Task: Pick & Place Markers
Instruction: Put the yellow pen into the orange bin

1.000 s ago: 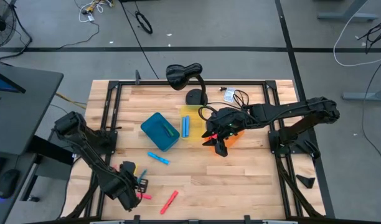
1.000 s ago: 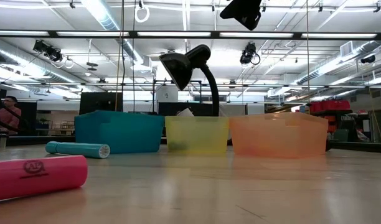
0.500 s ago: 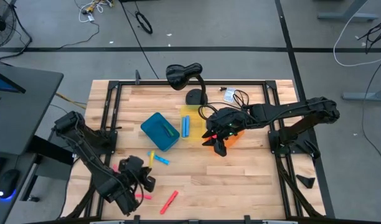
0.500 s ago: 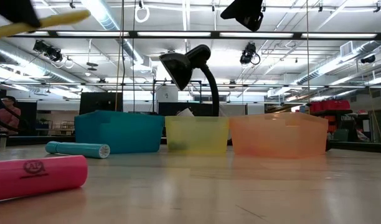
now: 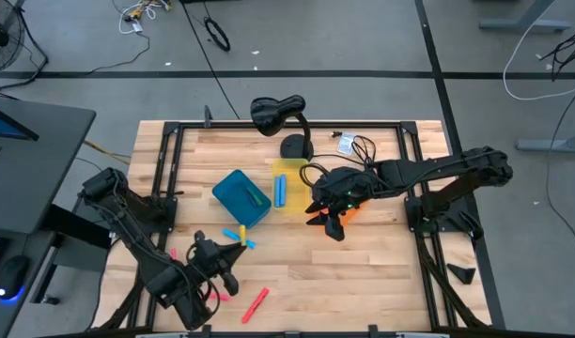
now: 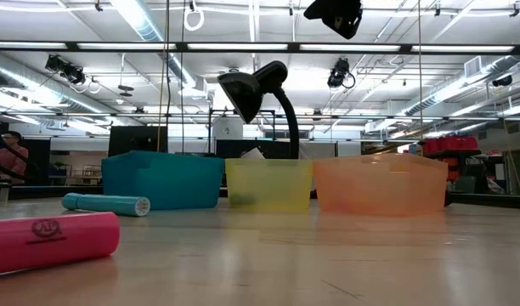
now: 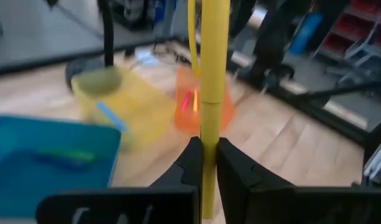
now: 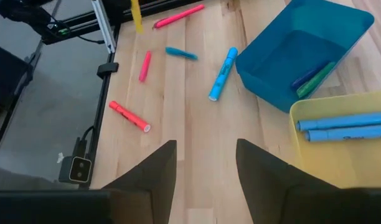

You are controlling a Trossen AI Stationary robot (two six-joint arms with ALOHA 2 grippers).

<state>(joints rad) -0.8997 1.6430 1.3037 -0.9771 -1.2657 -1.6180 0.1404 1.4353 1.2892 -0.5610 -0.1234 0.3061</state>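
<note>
**Q:** What's my left gripper (image 7: 203, 163) up to?

**Me:** It's clamped on a yellow marker (image 7: 213, 93), lifted off the table on the near-left side of the blue bin (image 5: 241, 197).

**Q:** And the right one?

**Me:** My right gripper (image 5: 331, 222) hangs over the orange bin (image 5: 353, 207), to the right of the blue bin, fingers (image 8: 152, 176) apart, nothing in them. Loose pink markers (image 5: 255, 303) lie on the table in front of the blue bin.

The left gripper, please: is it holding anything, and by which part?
The left gripper is shut on a yellow marker, pinching its barrel near one end, so most of the marker sticks out past the fingers. The right gripper is open and holds nothing.
</note>
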